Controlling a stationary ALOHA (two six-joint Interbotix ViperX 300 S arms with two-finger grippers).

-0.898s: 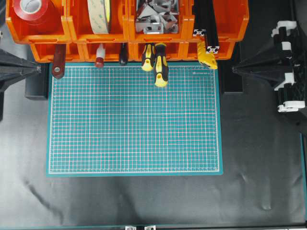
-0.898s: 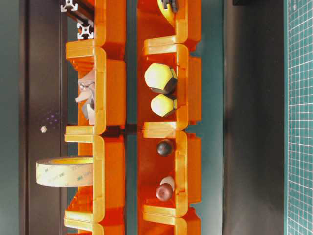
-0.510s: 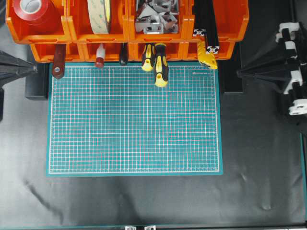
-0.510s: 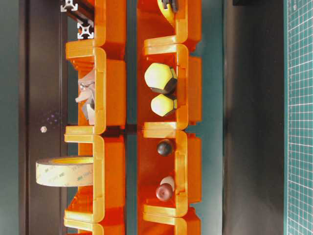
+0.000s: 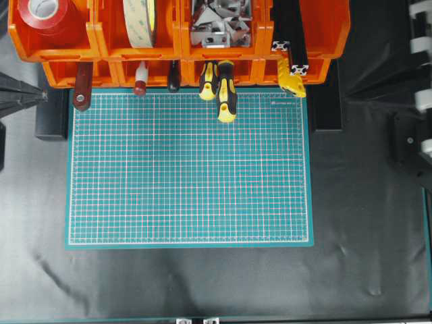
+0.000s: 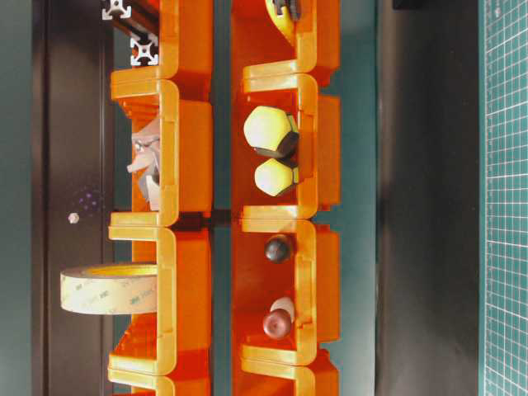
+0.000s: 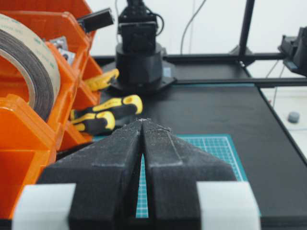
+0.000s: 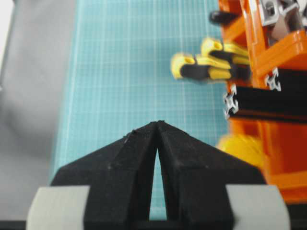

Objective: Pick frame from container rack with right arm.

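1. Overhead: the right arm (image 5: pixel 417 101) has swung up the right edge of the view since a moment ago, and its tool tip is still in the picture, so the reach toward the container rack (image 5: pixel 179 40) looks just begun. Two black bars of frame (image 5: pixel 291 34) lie in the rightmost upper bin, their cut ends facing the green mat (image 5: pixel 189 169). Two yellow-and-black screwdrivers (image 5: pixel 219 88) poke out left of them. The left arm's tip (image 5: pixel 20 94) has not moved.

2. Table level: nothing here has changed. Two silvery frame ends (image 6: pixel 132 29) show at the top, one tape roll (image 6: pixel 107 287) below, and two yellow screwdriver butts (image 6: pixel 272 153) in the neighbouring row. No tool appears.

3. Left wrist: the left tool (image 7: pixel 142 122) is pressed shut, holding nothing, with the rack to its left and the mat ahead.

4. Right wrist: the right tool (image 8: pixel 157 123) is closed tip to tip and empty. The frame's two star-shaped ends (image 8: pixel 231 103) sit ahead and to its right, well apart from it, so it must open before gripping.
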